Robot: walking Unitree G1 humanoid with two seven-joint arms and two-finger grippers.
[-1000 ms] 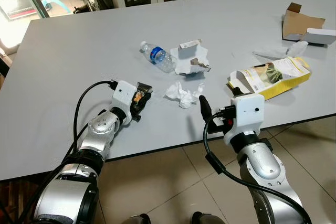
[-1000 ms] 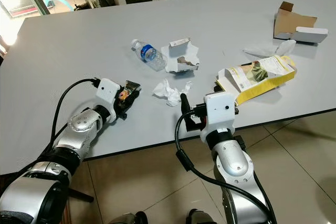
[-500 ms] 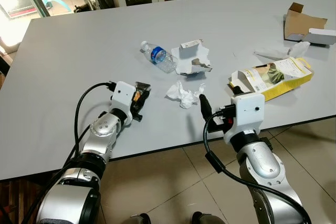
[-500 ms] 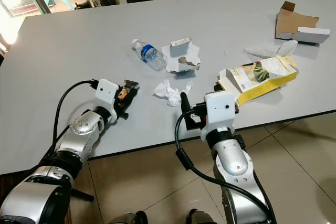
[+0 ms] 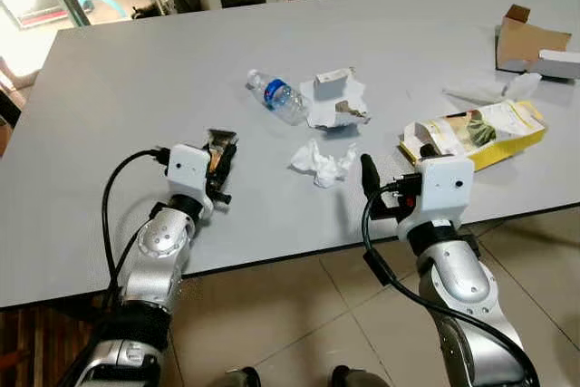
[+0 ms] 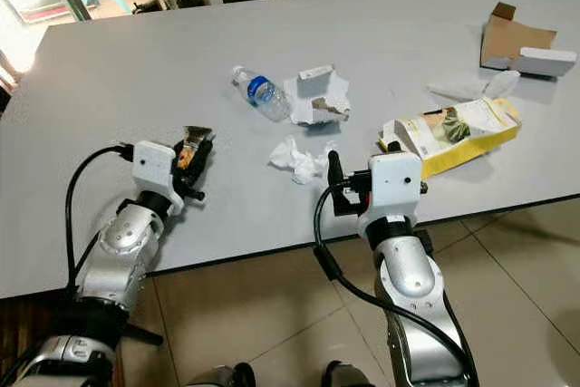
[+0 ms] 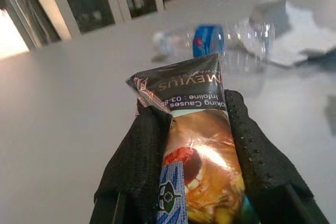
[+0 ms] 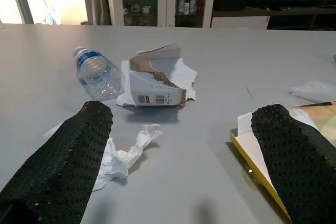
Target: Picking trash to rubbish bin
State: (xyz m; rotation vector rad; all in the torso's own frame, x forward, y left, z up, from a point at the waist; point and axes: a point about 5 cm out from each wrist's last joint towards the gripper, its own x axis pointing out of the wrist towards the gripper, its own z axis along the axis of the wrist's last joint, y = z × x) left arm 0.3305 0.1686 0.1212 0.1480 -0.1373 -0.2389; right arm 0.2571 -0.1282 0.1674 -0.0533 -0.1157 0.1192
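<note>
Our left gripper (image 7: 194, 145) is clamped on a cigarette packet (image 7: 197, 129), the two black fingers (image 7: 139, 156) pinching its sides so the printed end sticks out past the tips — a hold that should carry it clear of the grey table (image 5: 136, 79) toward a bin we cannot see here. Our right gripper (image 8: 184, 171) hovers at the near table edge with its fingers spread wide and nothing between them, aimed at the crumpled tissue (image 5: 319, 162) just ahead, which we judge to be the next pick. Beyond it lie a plastic bottle (image 5: 278, 98) on its side — seemingly empty — touching a torn white carton (image 5: 336, 101). To the right, an opened yellow box (image 5: 476, 130) lies flat; its contents are unclear. A brown cardboard box (image 5: 529, 44) sits far right.
</note>
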